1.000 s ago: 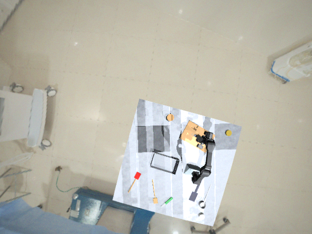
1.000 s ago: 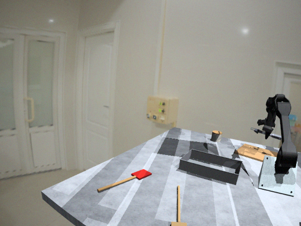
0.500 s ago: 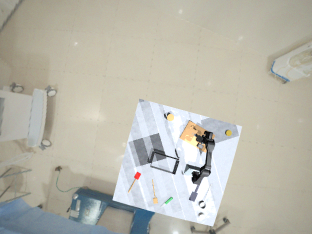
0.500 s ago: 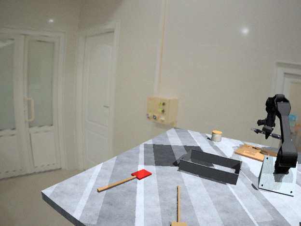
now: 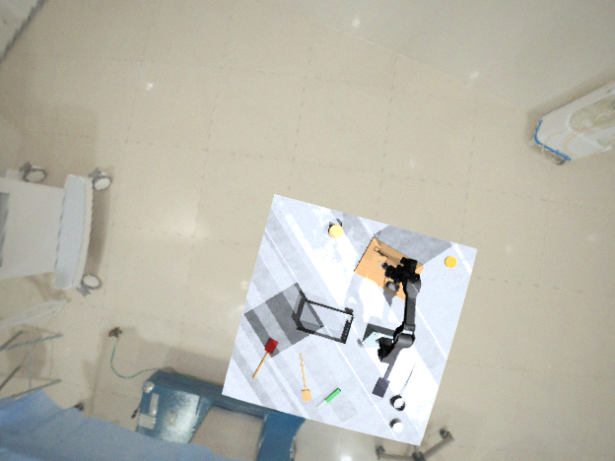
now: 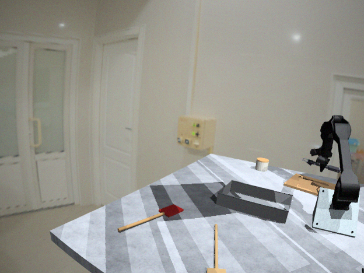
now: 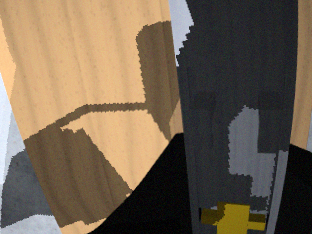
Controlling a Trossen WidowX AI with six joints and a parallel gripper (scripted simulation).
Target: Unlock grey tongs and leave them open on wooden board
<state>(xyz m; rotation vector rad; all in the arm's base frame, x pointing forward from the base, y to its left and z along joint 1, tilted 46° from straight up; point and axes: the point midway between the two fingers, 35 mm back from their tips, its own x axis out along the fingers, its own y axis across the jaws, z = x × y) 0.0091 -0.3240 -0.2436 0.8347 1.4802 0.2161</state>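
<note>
My gripper (image 5: pixel 390 275) (image 6: pixel 322 167) (image 7: pixel 209 140) is shut on the grey tongs (image 6: pixel 307 161) (image 7: pixel 215 75) and holds them above the wooden board (image 5: pixel 365 264) (image 6: pixel 296 182) (image 7: pixel 75 50). In the exterior view the tongs lie almost level, one end slightly higher, with an air gap over the board. In the wrist view their dark grey body runs up between my black fingers, and a yellow piece (image 7: pixel 233 217) shows at the bottom. Whether the arms are locked or apart cannot be told. In the top view the arm covers much of the tongs.
The roasting tin (image 6: pixel 249 205) stands near the table's middle. A can (image 5: pixel 335 230) (image 6: pixel 262 165) stands beyond the board, and a yellow round thing (image 5: pixel 450 261) is on its other side. A red-headed spatula (image 5: pixel 270 346) (image 6: pixel 171 210), a wooden tool (image 5: pixel 306 394) and a green-handled tool (image 5: pixel 333 395) lie farther off.
</note>
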